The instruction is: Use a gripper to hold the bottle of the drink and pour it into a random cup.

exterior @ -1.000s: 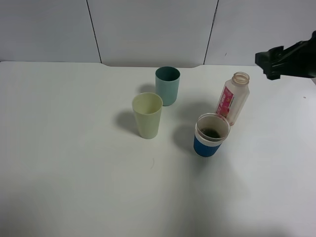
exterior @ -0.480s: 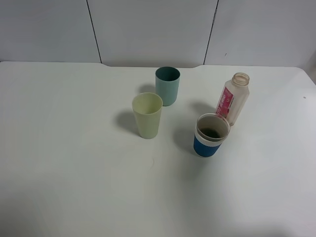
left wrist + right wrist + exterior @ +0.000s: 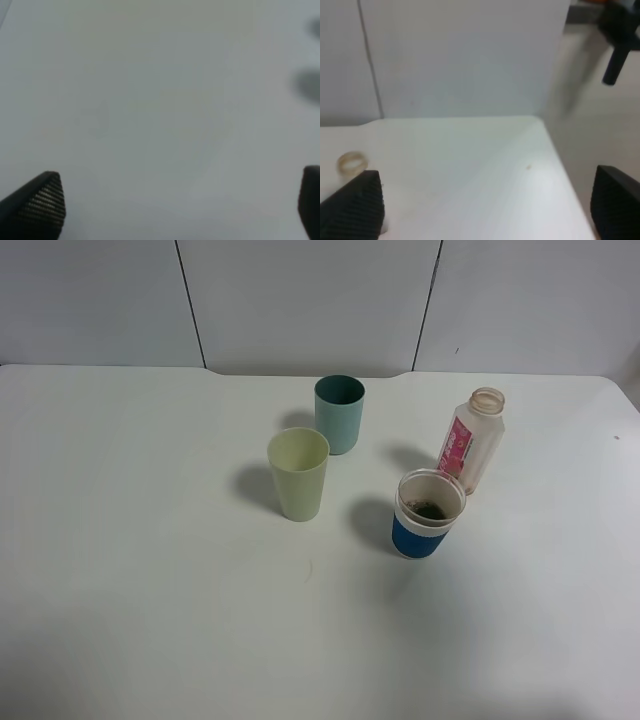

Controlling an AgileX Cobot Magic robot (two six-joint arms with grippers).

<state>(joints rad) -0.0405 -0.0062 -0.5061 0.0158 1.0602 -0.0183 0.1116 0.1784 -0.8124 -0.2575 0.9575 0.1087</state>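
Observation:
The bottle (image 3: 470, 440) stands upright on the white table (image 3: 150, 540), capless, with a pink-red label, and looks nearly empty. Just in front of it is the blue cup (image 3: 430, 515) with a white band; a little dark drink (image 3: 430, 510) lies at its bottom. Neither gripper shows in the exterior high view. My right gripper (image 3: 487, 202) is open with nothing between its fingers, away from the bottle, whose rim (image 3: 352, 162) peeks in at the edge of the right wrist view. My left gripper (image 3: 177, 200) is open over bare table.
A teal cup (image 3: 339, 412) stands behind a pale yellow-green cup (image 3: 298, 473), both left of the bottle. The table's far right corner (image 3: 535, 120) and the grey wall panels (image 3: 300, 300) lie behind.
The right gripper, seen at the upper right edge of the exterior high view one second ago, has withdrawn out of that view. Bottle and cups have not moved.

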